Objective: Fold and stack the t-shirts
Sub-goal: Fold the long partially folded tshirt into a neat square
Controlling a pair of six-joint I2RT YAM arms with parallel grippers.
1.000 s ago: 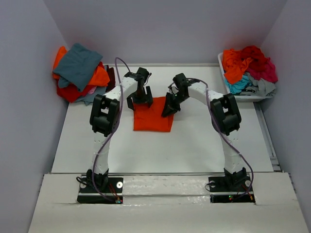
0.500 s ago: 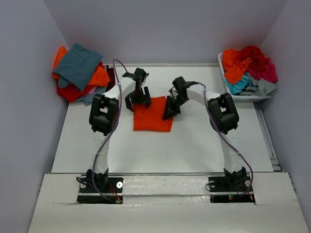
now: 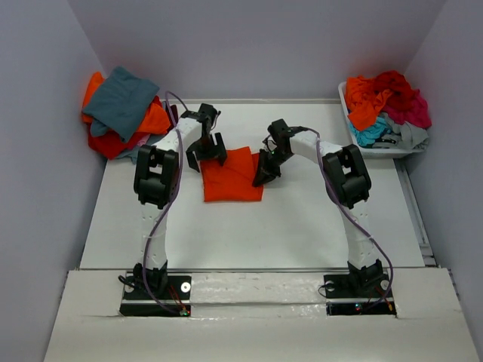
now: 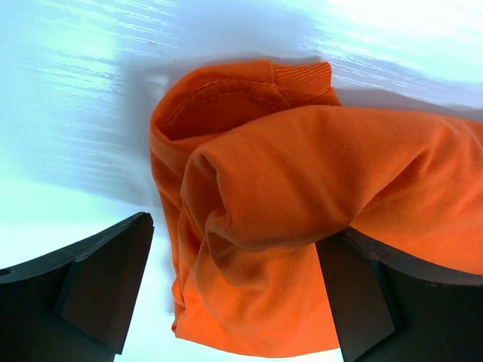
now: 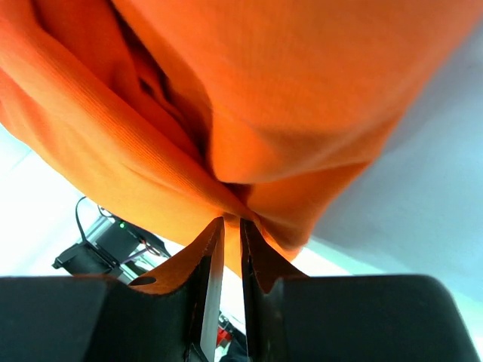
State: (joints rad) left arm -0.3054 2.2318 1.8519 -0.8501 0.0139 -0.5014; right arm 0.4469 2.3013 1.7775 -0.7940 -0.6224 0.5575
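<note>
The bright orange t-shirt [image 3: 232, 179] lies folded into a rough square in the middle of the table. My left gripper [image 3: 205, 154] stands open over its back left corner. In the left wrist view, bunched orange cloth [image 4: 302, 181] sits between the wide-apart fingers [image 4: 98, 283] of the left gripper [image 4: 238, 294]. My right gripper [image 3: 264, 172] is shut on the shirt's right edge. In the right wrist view, a thin fold of orange cloth [image 5: 226, 113] is pinched between the tips of the right gripper [image 5: 232, 230].
Folded t-shirts in teal-grey, orange and red are heaped at the back left corner [image 3: 124, 109]. A white bin [image 3: 394, 153] at the back right holds crumpled orange, red, magenta, turquoise and grey shirts [image 3: 386, 102]. Walls close in both sides.
My left gripper has moved left and slightly back, still open. The orange shirt has shifted a little to the left. The right gripper has barely moved.
</note>
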